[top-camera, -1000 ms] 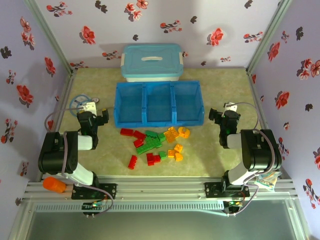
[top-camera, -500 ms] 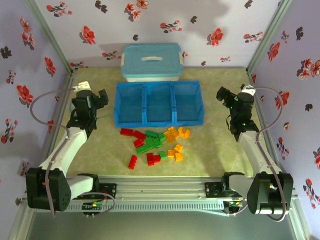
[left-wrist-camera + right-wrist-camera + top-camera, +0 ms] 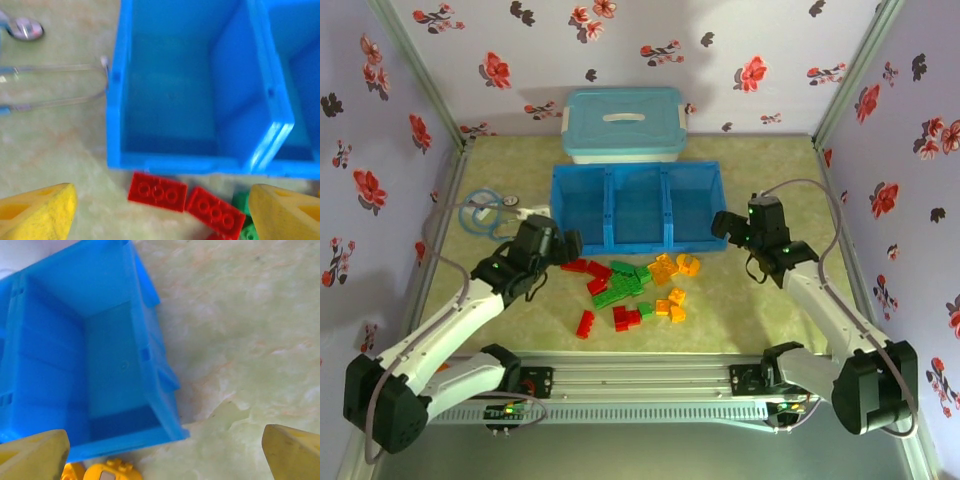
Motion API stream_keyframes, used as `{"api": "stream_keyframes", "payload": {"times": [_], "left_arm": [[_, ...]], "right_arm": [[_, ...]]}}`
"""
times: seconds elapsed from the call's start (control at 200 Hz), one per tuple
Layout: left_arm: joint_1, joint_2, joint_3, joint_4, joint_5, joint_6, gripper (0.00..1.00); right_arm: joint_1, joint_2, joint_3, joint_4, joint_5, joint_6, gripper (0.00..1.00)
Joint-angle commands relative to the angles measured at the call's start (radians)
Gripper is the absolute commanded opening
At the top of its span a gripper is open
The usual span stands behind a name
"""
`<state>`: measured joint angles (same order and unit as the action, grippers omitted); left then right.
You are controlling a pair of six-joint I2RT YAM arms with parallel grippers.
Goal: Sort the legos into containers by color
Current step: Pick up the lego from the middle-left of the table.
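Two grippers, both spread wide, both empty. The left gripper [image 3: 160, 215] hangs over the near-left corner of the blue tray [image 3: 638, 243], and below it two red bricks [image 3: 156, 192] lie end to end, just beside the tray's front wall. That's the trouble spot: come down here and one finger could land on the wall, or the jaws could close on both reds and tip the green brick [image 3: 242, 202] crowding the second one. The right gripper [image 3: 162, 455] looks down past the right compartment [image 3: 107, 370], with orange bricks [image 3: 107, 472] tucked near that same wall, so there's the same risk of catching the rim. Between the arms, the pile of legos [image 3: 630, 290] sits tightly bunched, and a sloppy pinch would likely scatter neighbours. All three compartments look bare. Stethoscope tubing [image 3: 55, 85] lies by the tray's left wall and could snag a swing.
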<state>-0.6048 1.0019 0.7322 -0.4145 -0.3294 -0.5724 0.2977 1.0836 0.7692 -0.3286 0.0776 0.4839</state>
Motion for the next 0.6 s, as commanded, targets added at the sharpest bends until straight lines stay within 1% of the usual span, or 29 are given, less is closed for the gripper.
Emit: {"api": "stream_keyframes", "payload": {"times": [0.0, 0.105, 0.175, 0.305, 0.405, 0.595], "left_arm": [[-0.054, 0.005, -0.062, -0.078, -0.008, -0.119, 0.86], [-0.105, 0.014, -0.085, -0.092, -0.007, -0.152, 0.84], [-0.128, 0.019, -0.091, -0.111, -0.003, -0.169, 0.83], [-0.167, 0.020, -0.089, -0.169, 0.039, -0.219, 0.81], [-0.231, 0.011, -0.097, -0.208, 0.039, -0.278, 0.81], [-0.386, 0.039, -0.131, -0.221, 0.044, -0.382, 0.78]], "right_arm": [[0.022, -0.042, 0.006, -0.047, -0.045, 0.032, 0.99], [0.045, -0.063, -0.007, -0.024, -0.091, 0.034, 0.99], [0.059, -0.078, -0.013, -0.018, -0.080, 0.034, 0.99], [0.071, -0.087, -0.012, -0.034, -0.070, 0.037, 0.99], [0.083, -0.092, -0.023, -0.043, -0.061, 0.039, 0.98], [0.088, -0.109, -0.050, -0.031, -0.061, 0.044, 0.98]]}}
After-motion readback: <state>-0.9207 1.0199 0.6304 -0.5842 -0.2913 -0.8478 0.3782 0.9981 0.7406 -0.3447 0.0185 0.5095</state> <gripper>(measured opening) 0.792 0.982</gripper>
